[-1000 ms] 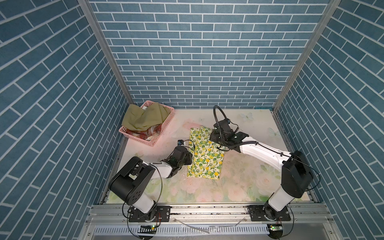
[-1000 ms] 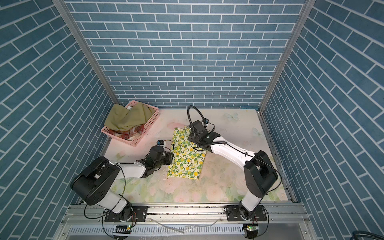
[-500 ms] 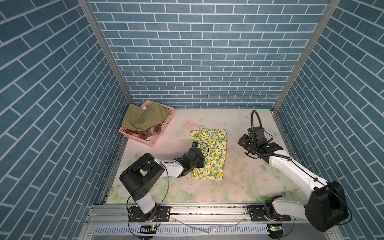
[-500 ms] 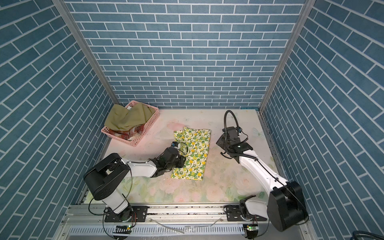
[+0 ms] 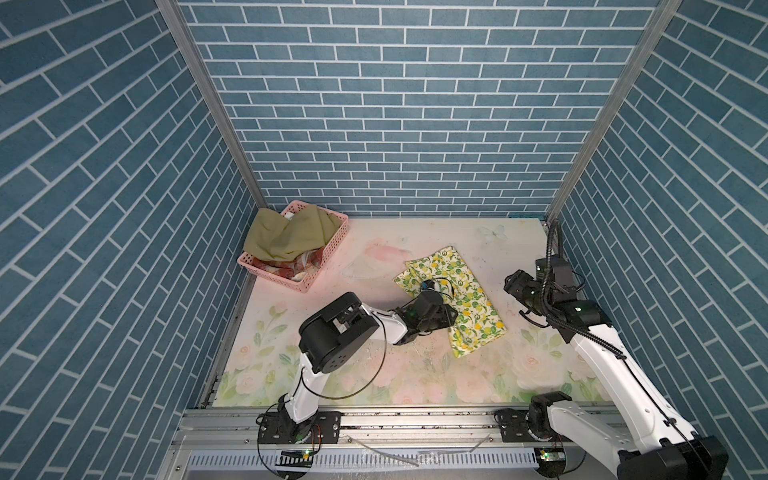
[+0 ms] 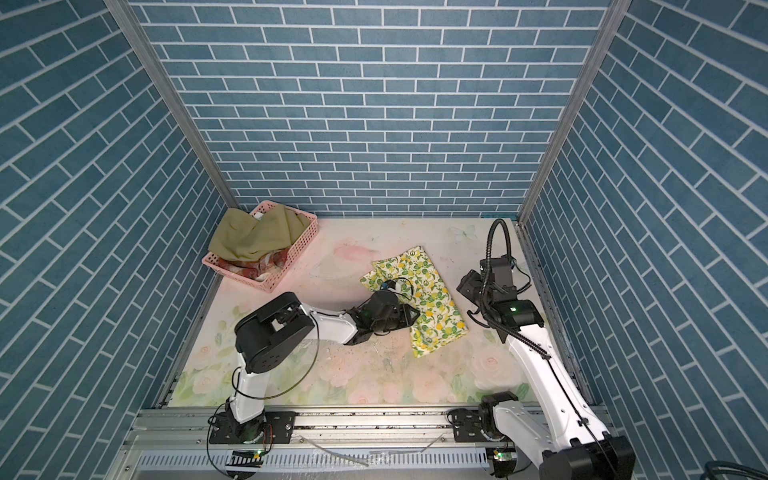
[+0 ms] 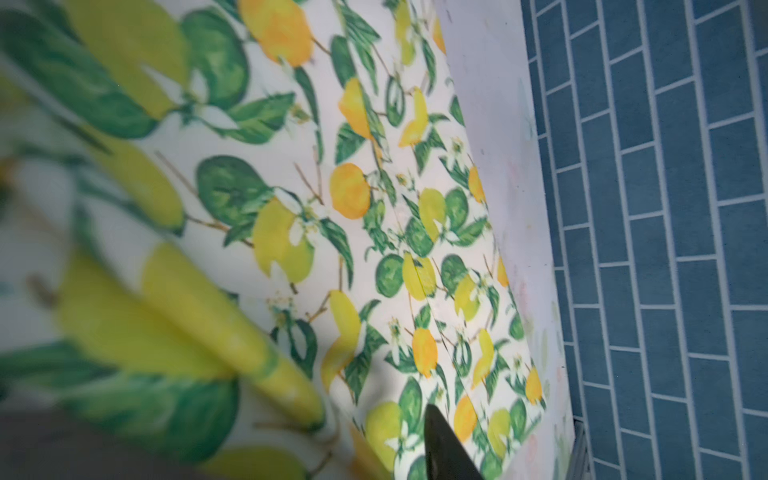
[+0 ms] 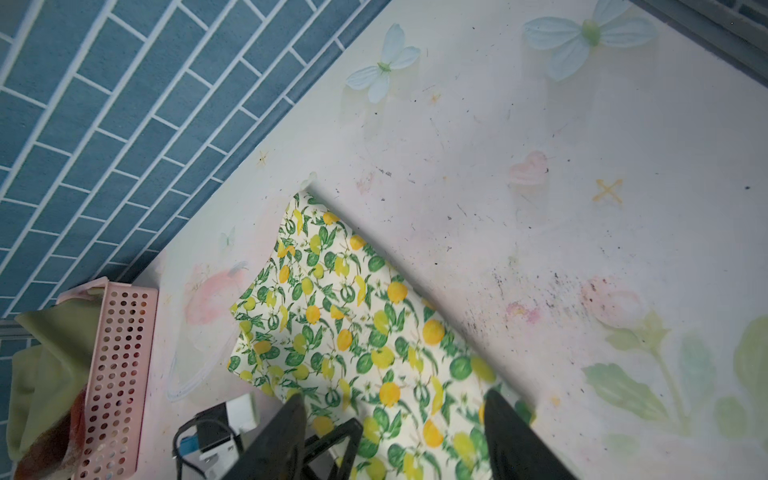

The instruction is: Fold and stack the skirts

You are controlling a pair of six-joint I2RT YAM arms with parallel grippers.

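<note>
Since a second ago my right claw [image 5: 512, 286] has come off the lemon skirt [image 5: 473, 305] and swung out toward the right wall [image 5: 665, 249]. My left claw [image 5: 451, 316] has slid further right. The skirt went with it and now lies askew.

Right claw: jaws wide apart, nothing in them, both fingers [image 8: 509, 432] clear in its wrist view.

Left claw: sits at the skirt's left edge. Only one dark fingertip [image 7: 440, 449] shows in its wrist view and the other is cut off. I cannot tell how far it gapes or whether it pinches cloth. Cloth nearest that camera is a raised, blurred fold.

Writing: white scrap [image 5: 289, 215] at the far rim of the basket [image 5: 328, 259], too small to read.

Edges: skirt lies left of my right claw and apart from it, with bare cover [image 5: 490, 270] between. One skirt corner points at the front rail [image 5: 415, 422], the opposite one at the back wall. Open cover lies nearer the rail than both claws.

Basket is well off to the far left of my left claw, by the left wall. Olive skirt [image 5: 286, 237] is heaped on top and hangs over the rim. Plaid skirt [image 5: 293, 266] is mostly buried under it.

In both top views my left wrist hides its own fingers.
</note>
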